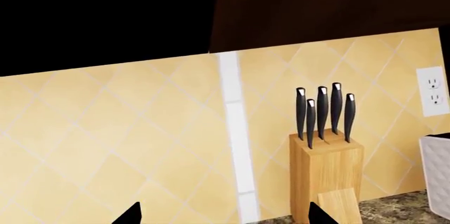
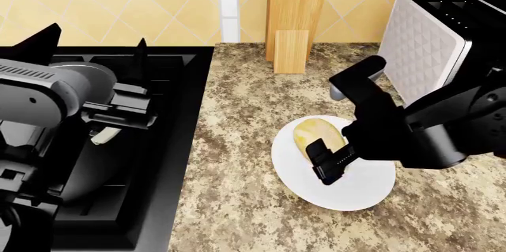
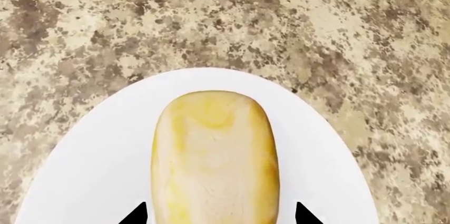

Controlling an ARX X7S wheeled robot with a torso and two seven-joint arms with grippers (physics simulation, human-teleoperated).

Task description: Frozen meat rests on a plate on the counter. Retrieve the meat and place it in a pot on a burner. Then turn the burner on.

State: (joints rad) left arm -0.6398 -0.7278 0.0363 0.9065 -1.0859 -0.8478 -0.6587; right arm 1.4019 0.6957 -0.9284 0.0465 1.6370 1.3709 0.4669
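Note:
The meat [image 2: 314, 133], a pale yellow-cream lump, lies on the white plate [image 2: 368, 190] on the granite counter [image 2: 237, 145]. In the right wrist view the meat [image 3: 214, 150] fills the middle of the plate [image 3: 84, 176]. My right gripper [image 3: 219, 214] is open, one fingertip on each side of the meat's near end, with small gaps. In the head view it [image 2: 326, 160] hovers low over the plate. My left gripper [image 2: 96, 41] is open and empty above the stove, facing the backsplash [image 1: 225, 216]. The pot [image 2: 91, 169] is mostly hidden under my left arm; one pale handle [image 2: 105, 136] shows.
A wooden knife block [image 2: 294, 21] stands at the back of the counter; it also shows in the left wrist view [image 1: 325, 176]. A white toaster [image 2: 423, 44] stands at the back right. The black stove top [image 2: 178, 115] adjoins the counter on the left.

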